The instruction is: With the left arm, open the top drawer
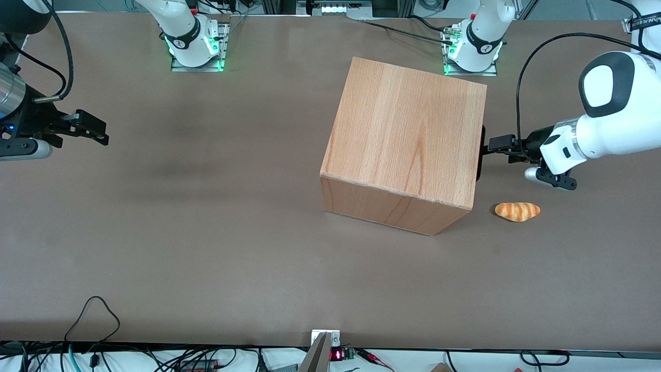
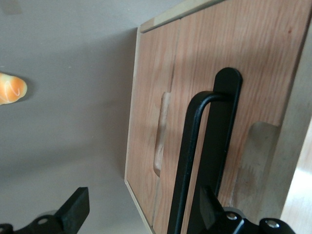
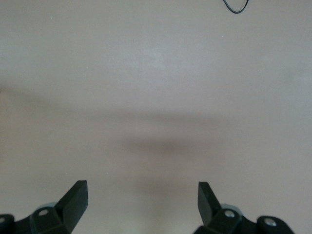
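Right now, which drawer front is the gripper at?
The top drawer: the open gripper straddles its black bar handle. The neighbouring front has only a cut-out slot.

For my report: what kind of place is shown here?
Probably a robotics lab: arm bases bolted to a brown table, cables along its edge, and the left arm's end effector, open, at a wooden cabinet's black handle.

A robotics laboratory workcell: white robot arms are bolted on metal base plates (image 1: 196, 64) with green status lights along the edge of a broad brown table (image 1: 206, 232), and loose black cables (image 1: 93, 320) and small electronics with a red display (image 1: 336, 355) line the edge nearest the front camera. The left arm (image 1: 614, 119) holds its gripper (image 1: 488, 150), fingers spread, at the front of a plain beech-coloured cabinet (image 1: 408, 139); a toy bread roll (image 1: 517, 211) lies nearby as a prop.
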{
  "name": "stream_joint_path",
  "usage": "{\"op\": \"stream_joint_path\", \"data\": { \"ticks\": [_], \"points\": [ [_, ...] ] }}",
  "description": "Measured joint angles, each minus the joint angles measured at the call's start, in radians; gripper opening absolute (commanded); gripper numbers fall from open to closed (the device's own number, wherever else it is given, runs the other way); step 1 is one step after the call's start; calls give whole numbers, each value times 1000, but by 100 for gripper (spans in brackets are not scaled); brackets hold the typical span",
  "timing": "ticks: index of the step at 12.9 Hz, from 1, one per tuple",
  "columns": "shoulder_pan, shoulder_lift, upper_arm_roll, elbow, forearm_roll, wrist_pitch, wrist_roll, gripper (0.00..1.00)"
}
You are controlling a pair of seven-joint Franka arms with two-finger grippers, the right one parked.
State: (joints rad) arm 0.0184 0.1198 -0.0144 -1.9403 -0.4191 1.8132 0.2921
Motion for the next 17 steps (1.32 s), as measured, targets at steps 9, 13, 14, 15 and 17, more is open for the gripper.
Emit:
{"op": "stream_joint_path", "data": {
  "ticks": [9,13,14,15,17],
  "points": [
    [-6,37,-3,-2,-17,36,60,100],
    [-6,51,-5,-2,-18,55,66,100],
    [-6,53,-5,-2,-18,57,66,100],
    [-7,56,-6,-2,-18,61,66,100],
    [-7,62,-9,-2,-18,68,66,100]
  ]
}}
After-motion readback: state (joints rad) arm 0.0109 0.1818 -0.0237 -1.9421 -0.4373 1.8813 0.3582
